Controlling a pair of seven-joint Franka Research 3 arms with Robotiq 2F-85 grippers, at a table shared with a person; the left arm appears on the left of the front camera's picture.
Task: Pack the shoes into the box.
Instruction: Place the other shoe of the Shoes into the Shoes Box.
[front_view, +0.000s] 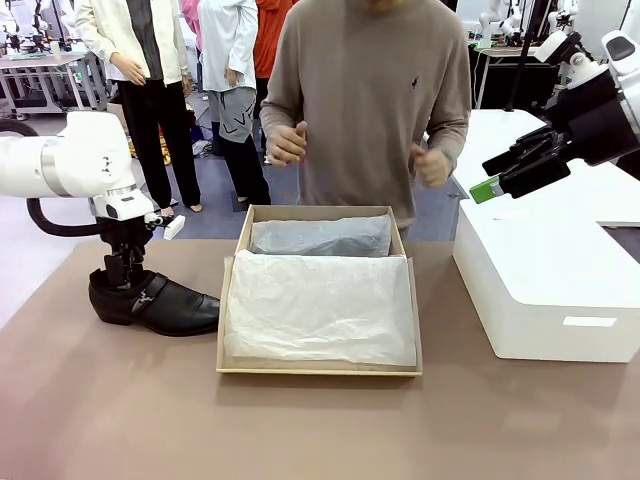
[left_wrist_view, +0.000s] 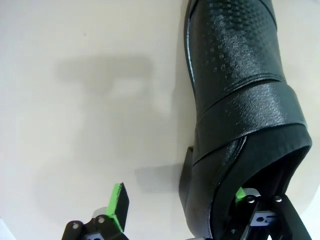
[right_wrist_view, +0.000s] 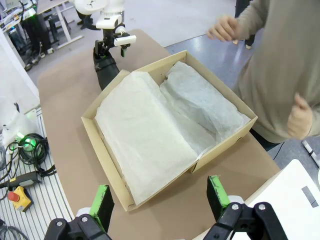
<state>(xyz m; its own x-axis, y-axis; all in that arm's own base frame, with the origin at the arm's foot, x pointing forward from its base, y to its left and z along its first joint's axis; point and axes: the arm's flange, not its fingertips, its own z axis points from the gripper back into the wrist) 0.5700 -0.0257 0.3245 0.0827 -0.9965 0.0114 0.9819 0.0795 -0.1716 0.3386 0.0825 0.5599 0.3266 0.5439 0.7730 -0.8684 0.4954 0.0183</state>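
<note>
One black glossy shoe (front_view: 160, 302) lies on the table left of the box, toe pointing at it, silver buckle on its side. My left gripper (front_view: 124, 272) reaches down at its heel. In the left wrist view the shoe (left_wrist_view: 240, 80) has one finger inside its opening and the other pad (left_wrist_view: 118, 204) outside, apart from the leather, so the gripper (left_wrist_view: 180, 202) is open. The tan cardboard box (front_view: 232, 290) stands in the middle, lined with white tissue paper (front_view: 320, 305); the far part looks darker under the tissue. My right gripper (front_view: 497, 183) hangs open in the air, high up to the right of the box (right_wrist_view: 107, 155).
A large white box (front_view: 545, 290) stands at the right of the table, under my right arm. The person stands behind the cardboard box with both hands (front_view: 288, 143) raised at chest height. Cables and a red stop button (right_wrist_view: 20, 195) lie beside the table.
</note>
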